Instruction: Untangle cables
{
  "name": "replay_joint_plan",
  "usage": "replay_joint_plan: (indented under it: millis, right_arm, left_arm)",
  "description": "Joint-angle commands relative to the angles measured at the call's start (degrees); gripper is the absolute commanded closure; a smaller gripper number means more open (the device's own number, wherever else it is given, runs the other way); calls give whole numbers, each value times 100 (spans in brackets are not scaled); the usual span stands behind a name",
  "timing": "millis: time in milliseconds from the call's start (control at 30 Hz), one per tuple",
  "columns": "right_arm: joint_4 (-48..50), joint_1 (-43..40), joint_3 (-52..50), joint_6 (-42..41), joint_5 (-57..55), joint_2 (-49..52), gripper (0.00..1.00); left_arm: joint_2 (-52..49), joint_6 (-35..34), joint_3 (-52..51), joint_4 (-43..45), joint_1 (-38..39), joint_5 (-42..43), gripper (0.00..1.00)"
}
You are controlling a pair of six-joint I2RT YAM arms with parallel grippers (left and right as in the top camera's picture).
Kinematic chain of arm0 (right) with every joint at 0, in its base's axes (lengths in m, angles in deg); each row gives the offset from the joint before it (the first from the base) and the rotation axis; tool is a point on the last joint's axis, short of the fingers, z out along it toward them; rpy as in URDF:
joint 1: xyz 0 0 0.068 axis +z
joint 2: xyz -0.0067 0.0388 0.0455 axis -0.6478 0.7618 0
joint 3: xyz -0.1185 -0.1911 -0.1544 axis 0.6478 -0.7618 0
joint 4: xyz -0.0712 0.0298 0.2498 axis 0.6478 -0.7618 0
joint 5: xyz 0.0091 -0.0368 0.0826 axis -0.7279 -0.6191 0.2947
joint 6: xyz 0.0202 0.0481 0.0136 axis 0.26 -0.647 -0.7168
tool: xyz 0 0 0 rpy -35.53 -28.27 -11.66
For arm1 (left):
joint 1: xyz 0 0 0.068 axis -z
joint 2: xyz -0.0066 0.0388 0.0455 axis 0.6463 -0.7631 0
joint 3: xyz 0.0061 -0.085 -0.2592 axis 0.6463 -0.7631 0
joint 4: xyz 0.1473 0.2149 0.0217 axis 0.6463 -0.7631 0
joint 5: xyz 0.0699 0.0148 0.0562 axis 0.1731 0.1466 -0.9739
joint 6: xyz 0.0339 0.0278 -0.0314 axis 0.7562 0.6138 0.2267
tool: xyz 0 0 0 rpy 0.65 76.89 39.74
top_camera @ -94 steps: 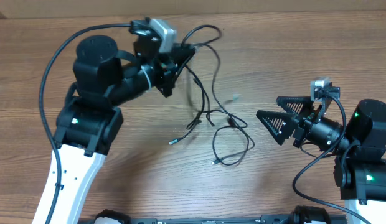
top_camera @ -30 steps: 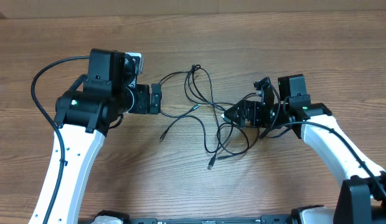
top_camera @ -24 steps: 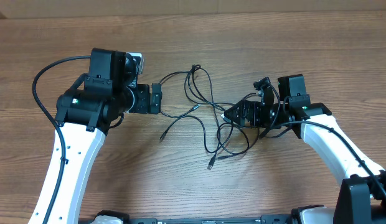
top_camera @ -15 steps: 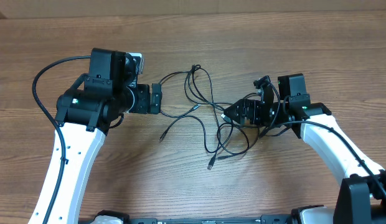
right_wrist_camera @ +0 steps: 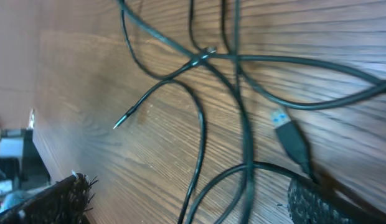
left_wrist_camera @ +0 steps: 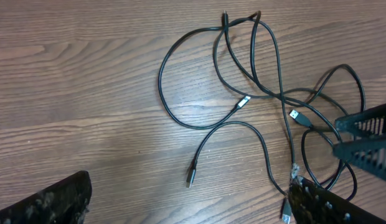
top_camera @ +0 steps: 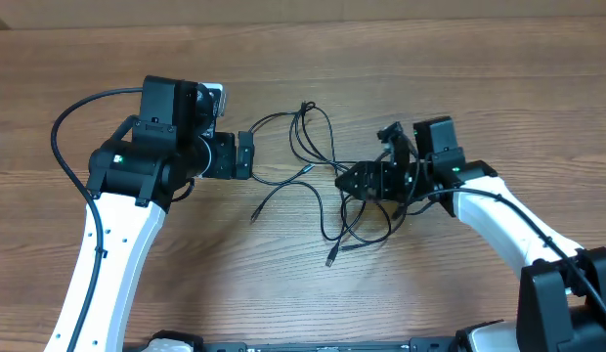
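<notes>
Little of the untangling looks done. Nearest the arms' bases, at about 6 o'clock of the heap, one plug end (top_camera: 331, 260) lies free on the table (top_camera: 186, 293), and a second loose end (top_camera: 254, 215) trails out toward 8 o'clock. These tails are the only parts lying clear. Beyond them the cables (left_wrist_camera: 281, 95) lie in one knot of loops in the middle of the table, between the two arms, with cords crossing over each other at several spots. The right gripper (top_camera: 354, 181) has its jaws spread as wide as they go. It sits low at the 3 o'clock edge of the heap, straddling several cords and a blue-tongued USB plug (right_wrist_camera: 291, 140) without clamping any of them. The left gripper (top_camera: 246, 154) is equally wide open and holds nothing. It hangs at 9 o'clock, over the near end of the nearest loop. Farthest out, at 12 o'clock, two tall loops (top_camera: 305, 108) meet in a sharp bend and are threaded through each other. By my reckoning nearly all the work is left: no cord has been drawn apart from the others, and each crossing has to be opened before the cords can lie separately.
</notes>
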Motion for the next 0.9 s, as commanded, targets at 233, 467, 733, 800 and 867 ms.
replay_joint_plan:
  millis: [233, 467, 733, 800, 867]
  right_arm:
    - [39, 190, 15, -44, -448, 63, 0]
    - [17, 321, 13, -42, -284, 343, 5]
    - [203, 382, 13, -42, 116, 382, 37]
    - [188, 382, 13, -42, 118, 382, 48]
    - [162, 396, 13, -42, 138, 382, 58]
  left_arm:
    - [-39, -37, 111, 4, -28, -79, 0]
    - [-39, -37, 111, 4, -28, -79, 0]
    - [-39, -37, 111, 4, -28, -79, 0]
    - [-39, -37, 111, 4, -28, -79, 0]
    - [-39, -37, 111, 4, -28, -79, 0]
